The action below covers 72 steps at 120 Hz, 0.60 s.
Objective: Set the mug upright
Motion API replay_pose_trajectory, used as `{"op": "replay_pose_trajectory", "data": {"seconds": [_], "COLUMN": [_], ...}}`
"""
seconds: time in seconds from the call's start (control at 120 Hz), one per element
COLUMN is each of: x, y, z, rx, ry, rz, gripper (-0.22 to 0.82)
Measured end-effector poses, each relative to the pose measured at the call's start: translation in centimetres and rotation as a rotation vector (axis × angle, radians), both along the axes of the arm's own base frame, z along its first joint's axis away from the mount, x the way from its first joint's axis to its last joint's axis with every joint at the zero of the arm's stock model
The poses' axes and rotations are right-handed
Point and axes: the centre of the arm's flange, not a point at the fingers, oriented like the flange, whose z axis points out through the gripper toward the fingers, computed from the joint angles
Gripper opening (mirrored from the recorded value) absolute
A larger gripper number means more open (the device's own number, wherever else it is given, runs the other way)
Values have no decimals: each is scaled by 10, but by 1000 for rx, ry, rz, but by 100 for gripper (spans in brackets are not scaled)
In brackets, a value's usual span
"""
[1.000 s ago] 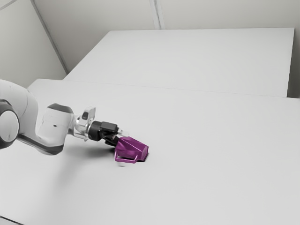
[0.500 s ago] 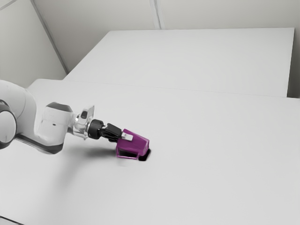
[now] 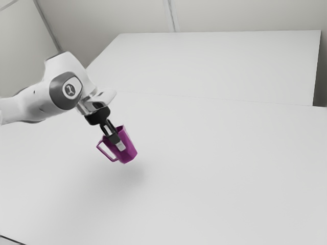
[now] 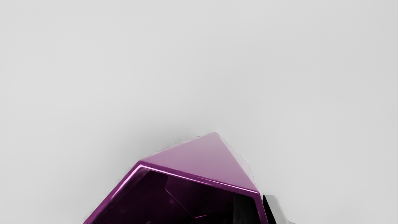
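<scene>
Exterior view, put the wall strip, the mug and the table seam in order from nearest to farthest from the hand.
1. Mug: in the grip of the hand, one finger inside it and one outside.
2. Table seam: beyond the mug, running across the white surface.
3. Wall strip: farthest, behind the table's far edge, at the top of the view.

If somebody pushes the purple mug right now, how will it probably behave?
The mug may swing, since the pincer grips it by one wall. Its glossy surface suggests it could slip; its flat facets make rolling less likely.
</scene>
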Motion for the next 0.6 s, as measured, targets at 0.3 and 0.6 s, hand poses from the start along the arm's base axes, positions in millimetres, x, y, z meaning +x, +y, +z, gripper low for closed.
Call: {"op": "replay_pose_trajectory", "data": {"seconds": [0.3, 0.6], "x": [-92, -91], "y": [-41, -39], "z": [-61, -67], "rx": [241, 235], "ry": [-44, -65], "rz": [170, 406], "gripper": [-15, 12]}}
